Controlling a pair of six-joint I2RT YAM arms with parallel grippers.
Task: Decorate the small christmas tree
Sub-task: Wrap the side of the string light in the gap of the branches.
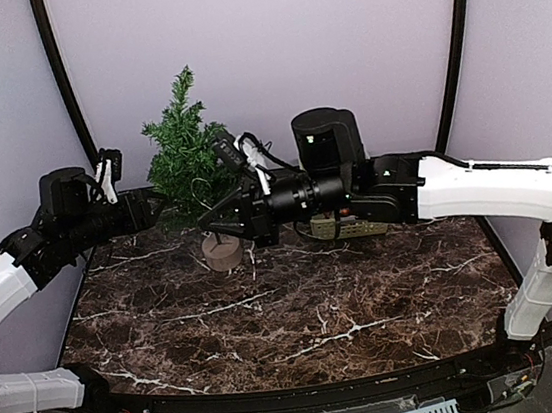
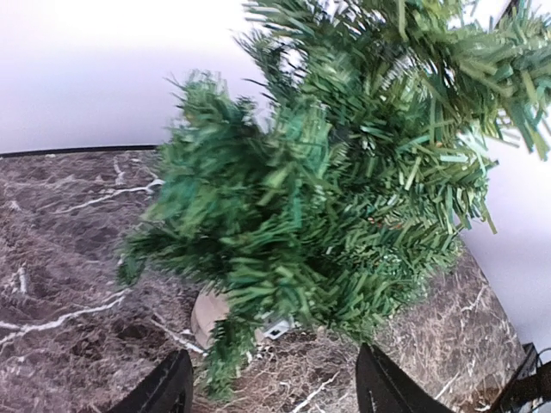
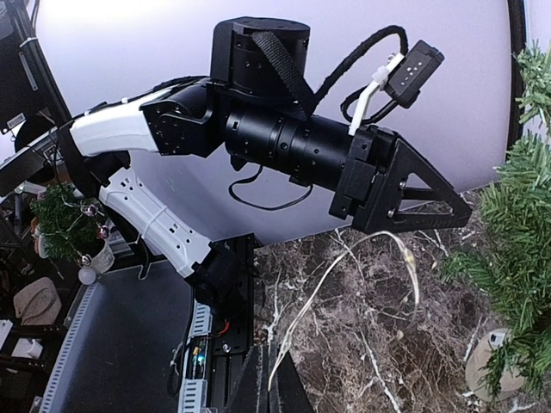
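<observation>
In the left wrist view the small dark-green christmas tree (image 2: 344,172) is cut off by the top and right edges. Its left branches are blurred, and needles hide most of its round tan base (image 2: 207,317). The left gripper (image 2: 271,397) shows only the black fingers (image 2: 164,391), cut by the bottom edge. A small white piece (image 2: 277,329) beside the base is too small to name.

In the top view the right gripper (image 1: 216,224) covers some of the tree's lower right branches. An olive-green object (image 1: 344,226) is mostly hidden behind the right arm (image 1: 475,187).

In the right wrist view I cannot tell whether the thin white cord (image 3: 331,271) is gripped.
</observation>
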